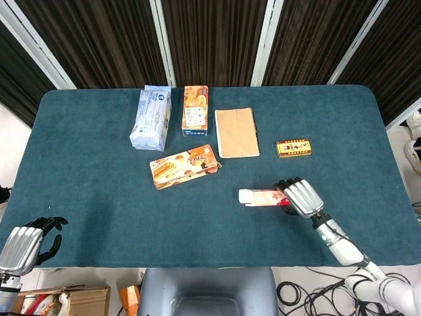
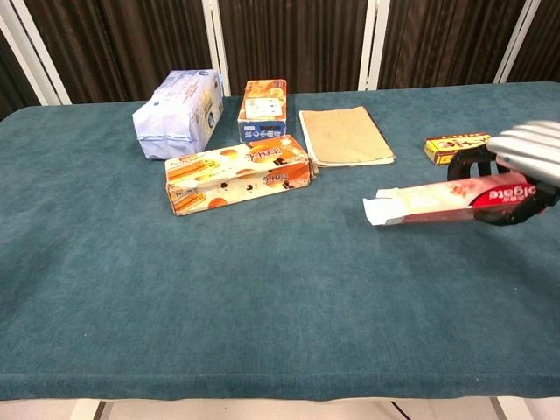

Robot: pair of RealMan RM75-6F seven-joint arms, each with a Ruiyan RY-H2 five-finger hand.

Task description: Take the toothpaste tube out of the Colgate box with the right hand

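One end of the Colgate box (image 2: 437, 201) sits in our right hand (image 2: 525, 157), fingers wrapped around it, right of the table's middle. Light, crushable card; we'd grip gently.

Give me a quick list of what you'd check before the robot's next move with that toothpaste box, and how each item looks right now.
1. Right hand grips the Colgate box: ok, fingers wrap its far end.
2. Box off the table: ok, it hangs tilted with the open end lowest.
3. Open flap unblocked: ok, it points toward bare cloth.
4. Toothpaste tube out of the box: cannot tell, no tube shows at the opening.
5. Neighbours out of the way: ok, the small yellow box and notebook lie apart from the box.
6. Left hand out of the way: ok, at the table's near left corner.
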